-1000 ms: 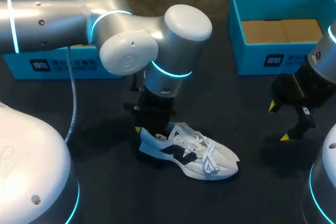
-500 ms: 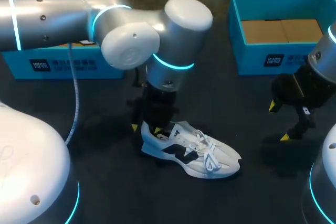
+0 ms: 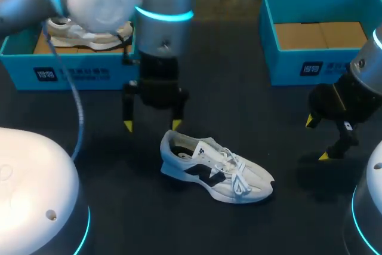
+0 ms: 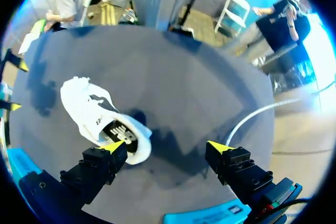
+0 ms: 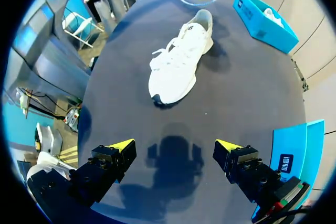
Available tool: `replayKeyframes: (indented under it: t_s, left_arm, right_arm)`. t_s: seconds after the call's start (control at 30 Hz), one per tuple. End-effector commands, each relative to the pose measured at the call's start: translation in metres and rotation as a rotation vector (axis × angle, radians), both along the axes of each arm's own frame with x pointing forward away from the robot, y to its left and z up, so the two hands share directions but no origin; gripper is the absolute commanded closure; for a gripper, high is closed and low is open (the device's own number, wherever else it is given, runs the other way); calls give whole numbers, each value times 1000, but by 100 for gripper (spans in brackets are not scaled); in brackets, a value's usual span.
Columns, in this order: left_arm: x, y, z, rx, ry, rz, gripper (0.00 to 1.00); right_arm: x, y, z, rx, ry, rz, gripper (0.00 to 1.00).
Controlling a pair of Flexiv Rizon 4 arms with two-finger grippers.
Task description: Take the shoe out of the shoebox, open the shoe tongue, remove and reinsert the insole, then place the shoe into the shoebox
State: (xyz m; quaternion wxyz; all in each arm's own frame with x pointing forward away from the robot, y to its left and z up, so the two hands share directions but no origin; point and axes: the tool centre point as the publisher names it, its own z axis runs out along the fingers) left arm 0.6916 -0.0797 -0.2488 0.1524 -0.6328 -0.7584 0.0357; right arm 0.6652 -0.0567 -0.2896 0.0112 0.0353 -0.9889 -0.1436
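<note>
A white sneaker (image 3: 215,168) with dark side marks lies upright on the dark table, heel toward my left gripper (image 3: 151,125). That gripper hangs open just above and behind the heel, touching nothing. In the left wrist view the sneaker (image 4: 100,121) lies ahead of the left gripper (image 4: 165,146), its heel close to one fingertip (image 4: 113,145). My right gripper (image 3: 316,139) stands open at the right side, well clear of the shoe. In the right wrist view the sneaker (image 5: 178,64) lies far ahead of the open right gripper (image 5: 175,144).
A blue shoebox (image 3: 71,71) at the back left holds another white shoe (image 3: 89,34). A second blue shoebox (image 3: 298,67) at the back right has a brown cardboard bottom. My robot bases fill the front corners.
My left gripper has opened, let go of the sneaker's heel and risen back and left, away from it. The sneaker stays on the table. The right arm has not moved.
</note>
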Motion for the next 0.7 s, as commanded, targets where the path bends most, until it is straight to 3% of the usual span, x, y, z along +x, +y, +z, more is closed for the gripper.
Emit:
replayKeyframes:
  t_s: [0.03, 0.4, 0.6, 0.7]
  left_arm:
    - [-2, 39, 21, -113, 127, 48, 0]
    - [-5, 42, 20, -124, 102, 84, 0]
    - [-11, 61, 21, -216, 209, 374, 0]
    - [-13, 72, 24, -269, 306, 439, 0]
  right_arm:
    - [0, 0, -1, -2, -1, 0, 0]
    - [0, 0, -1, -2, -1, 0, 0]
    - [0, 0, -1, -2, -1, 0, 0]
    - [0, 0, -1, -2, -1, 0, 0]
